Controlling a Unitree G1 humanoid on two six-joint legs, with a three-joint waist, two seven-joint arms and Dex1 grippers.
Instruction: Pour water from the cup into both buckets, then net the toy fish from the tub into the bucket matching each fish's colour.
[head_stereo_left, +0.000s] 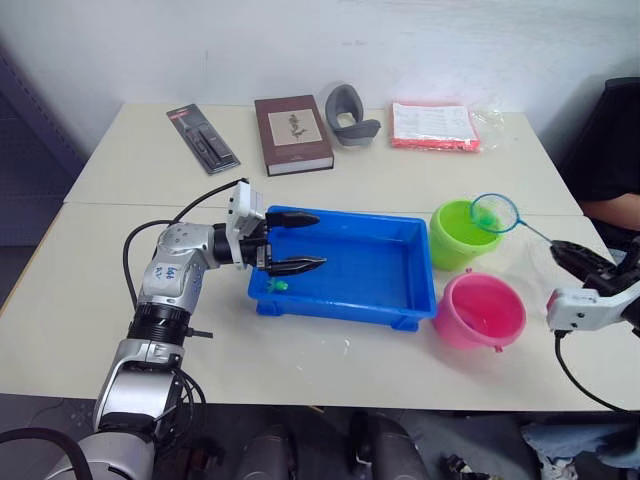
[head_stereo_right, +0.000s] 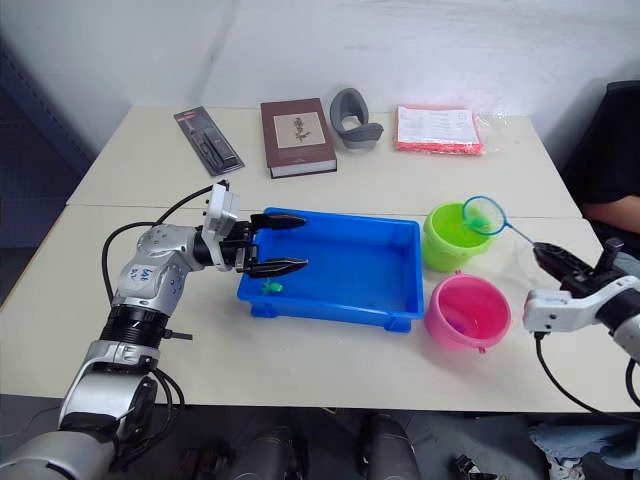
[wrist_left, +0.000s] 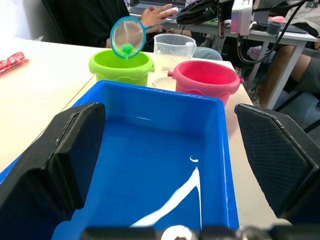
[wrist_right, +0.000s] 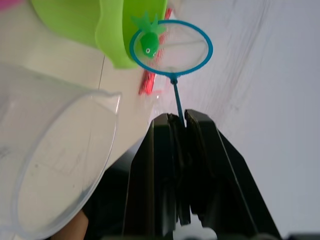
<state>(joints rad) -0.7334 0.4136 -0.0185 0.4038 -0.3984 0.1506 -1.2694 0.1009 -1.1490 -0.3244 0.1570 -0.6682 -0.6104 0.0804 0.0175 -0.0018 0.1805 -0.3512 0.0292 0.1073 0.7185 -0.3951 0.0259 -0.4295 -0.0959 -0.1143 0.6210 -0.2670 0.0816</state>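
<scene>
The blue tub (head_stereo_left: 345, 262) lies mid-table with shallow water and a small green toy fish (head_stereo_left: 281, 285) in its near left corner. My left gripper (head_stereo_left: 297, 242) is open over the tub's left end, nothing between its fingers (wrist_left: 55, 160). To the tub's right stand the lime green bucket (head_stereo_left: 456, 238) and, nearer, the pink bucket (head_stereo_left: 480, 310). My right gripper (wrist_right: 179, 120) is shut on the net's thin handle. The blue-rimmed net (head_stereo_left: 494, 212) hovers over the green bucket's rim with a green fish (wrist_right: 148, 44) in its mesh. The clear cup (wrist_left: 174, 47) stands just right of the buckets.
Along the table's far edge lie a black packaged item (head_stereo_left: 203, 138), a brown book (head_stereo_left: 292, 133), a grey curved object (head_stereo_left: 350, 115) and a red-and-white packet (head_stereo_left: 434, 125). A person (head_stereo_left: 612, 165) sits at the table's right end, one hand (wrist_left: 157, 12) at a laptop.
</scene>
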